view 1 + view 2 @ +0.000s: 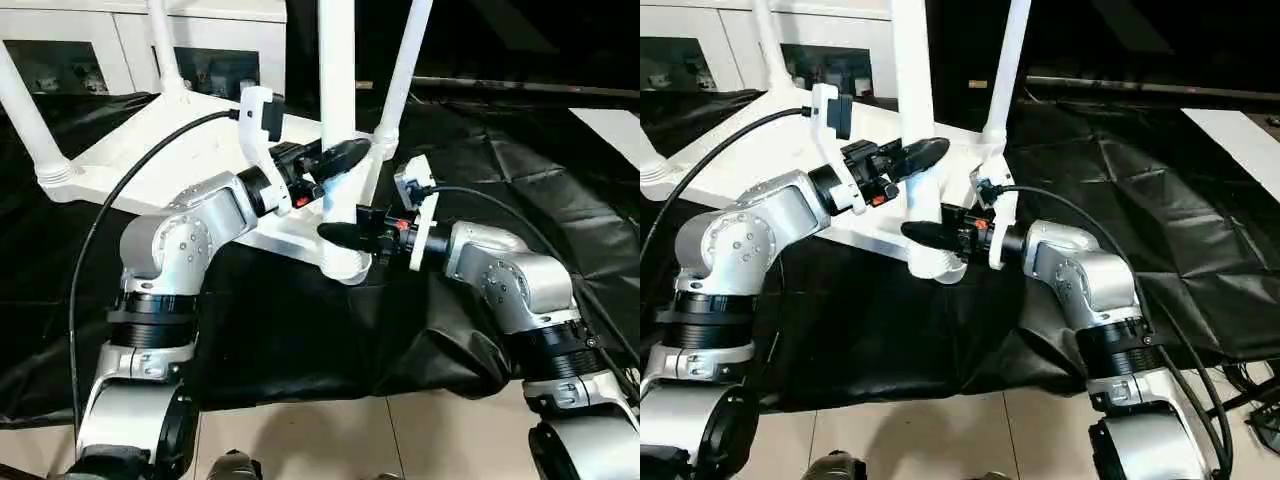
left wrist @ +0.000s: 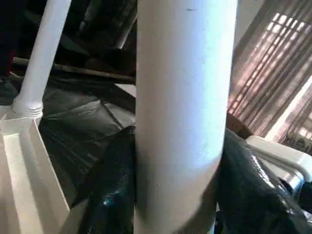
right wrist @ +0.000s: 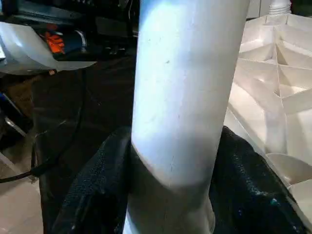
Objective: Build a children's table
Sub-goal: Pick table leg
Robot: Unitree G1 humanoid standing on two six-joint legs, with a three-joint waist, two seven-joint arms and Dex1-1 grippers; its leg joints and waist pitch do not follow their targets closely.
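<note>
I'm looking down at a counter point(image 1: 300, 340) draped in crinkled black sheeting, tiled floor along its near edge and a white glass-door cabinet point(image 1: 60, 50) behind.

Nearest me, both forearms reach in over the sheeting to the same white leg point(image 1: 338, 120) of the children's table point(image 1: 150, 160), which lies upside down with its ribbed underside up. The right gripper point(image 1: 345, 236) has its jaws closed on the leg low down, just above the near corner socket point(image 1: 345, 265); the left gripper point(image 1: 335, 158) has its jaws closed on the same leg a little higher.

Beyond them three more legs stand in their sockets: one just behind point(image 1: 400, 80), one at the far left corner point(image 1: 25, 120), one at the back point(image 1: 165, 50). I'd judge the build nearly finished: three legs are in, and this fourth stands in its socket, though I can't tell if it is fully seated. What looks left is pressing it home, letting go and turning the table upright.

The right wrist view gives me the rib cells of the underside point(image 3: 273, 73) close up, which the head views flatten. The left wrist view shows the neighbouring leg's collar point(image 2: 27, 105) sitting in its socket.
</note>
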